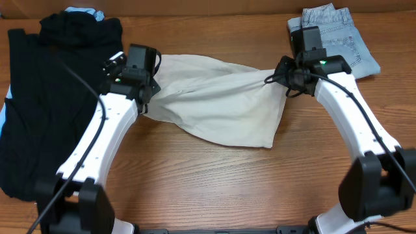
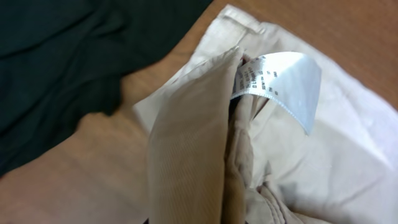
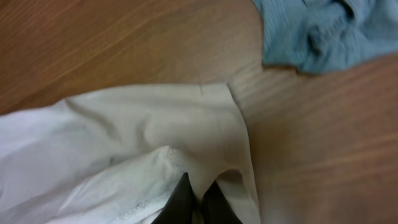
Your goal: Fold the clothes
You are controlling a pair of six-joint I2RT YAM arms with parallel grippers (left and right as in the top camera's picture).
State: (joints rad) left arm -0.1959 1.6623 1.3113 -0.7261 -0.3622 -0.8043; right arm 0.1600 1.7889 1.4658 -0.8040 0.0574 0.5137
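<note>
The shorts (image 1: 218,104) are held up over the middle of the surface (image 1: 214,188), pulled out sideways between the two arms. The cloth looks stretched along its upper edge, and a wide loose part hangs down toward the front.

The left hand (image 1: 147,96) is at the left end of the shorts. In the left wrist view its fingers are hidden by the cloth. A tight fold of cream cloth (image 2: 193,155) rises straight up to the camera, so the hand is pinching the shorts there. A white label (image 2: 283,81) with small print stands out beside this fold.

The right hand (image 3: 198,199) is at the right end. Its two dark fingers (image 3: 180,200) are pressed close together, with a piece of the shorts caught between them. A paler inner layer shows just left of the fingers.

The black garment (image 1: 45,97) covers the left side of the surface, near the left hand. The denim shorts (image 1: 341,36) lie at the far right corner, just beside the right hand, apart from the shorts.
</note>
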